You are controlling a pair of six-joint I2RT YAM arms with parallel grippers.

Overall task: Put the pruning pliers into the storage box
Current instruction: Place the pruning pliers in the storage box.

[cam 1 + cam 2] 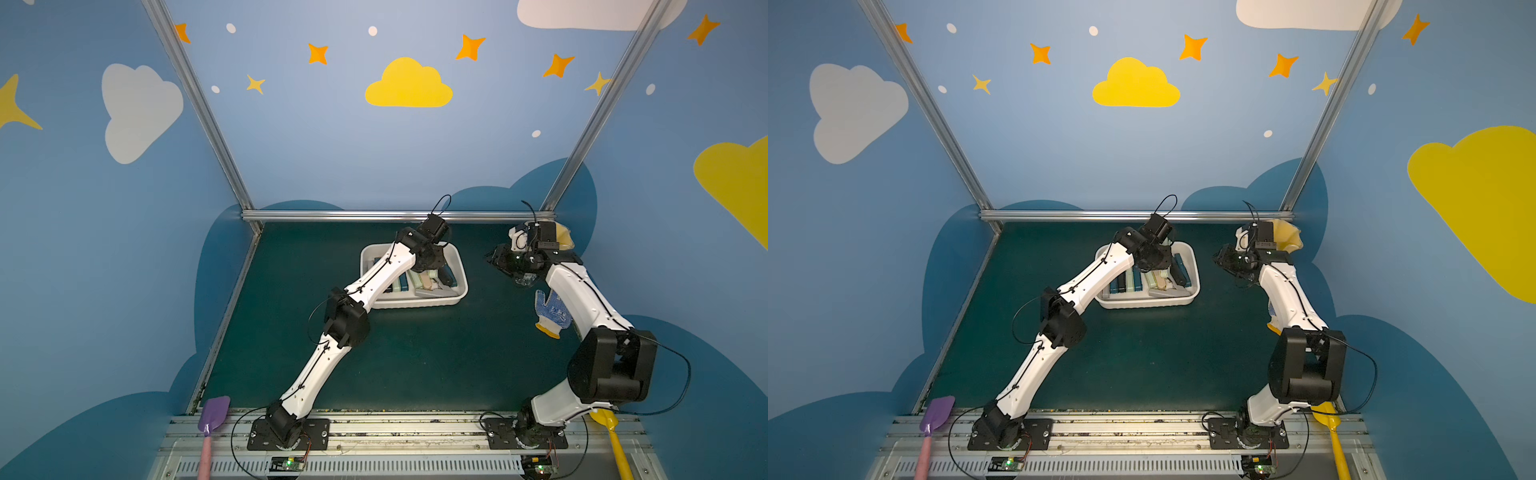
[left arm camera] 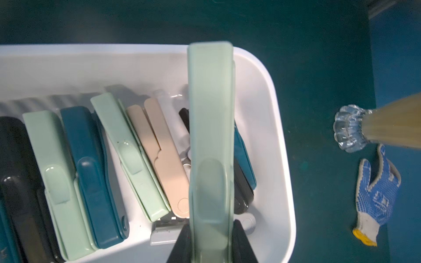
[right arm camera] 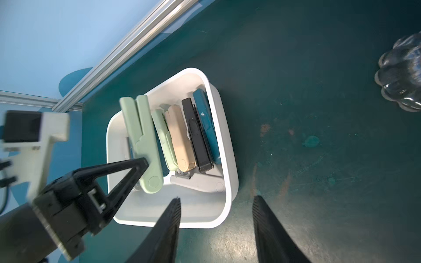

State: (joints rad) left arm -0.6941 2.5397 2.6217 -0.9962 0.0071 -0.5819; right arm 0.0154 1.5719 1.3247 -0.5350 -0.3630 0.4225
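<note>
My left gripper (image 2: pixel 211 230) is shut on a pale green pruning pliers (image 2: pixel 210 136), gripped near one end and held above the white storage box (image 2: pixel 280 136). In the right wrist view that pliers (image 3: pixel 141 127) hangs tilted over the box (image 3: pixel 230 145). Several more pliers lie side by side inside: black (image 2: pixel 18 182), pale green (image 2: pixel 54 170), teal (image 2: pixel 91 170), beige (image 2: pixel 166 164), and a grey one (image 2: pixel 164 234) across their ends. In both top views the box (image 1: pixel 415 305) (image 1: pixel 1142 303) sits at the back middle. My right gripper (image 3: pixel 216 199) is open and empty above the mat, right of the box.
A blue-dotted white glove (image 1: pixel 550 311) (image 2: pixel 376 193) lies on the green mat right of the box. A yellow fluted vase (image 1: pixel 1285 237) on a clear base (image 2: pixel 348 129) stands at the back right. A purple shovel (image 1: pixel 214 415) and a yellow shovel (image 1: pixel 611 432) rest at the front rail.
</note>
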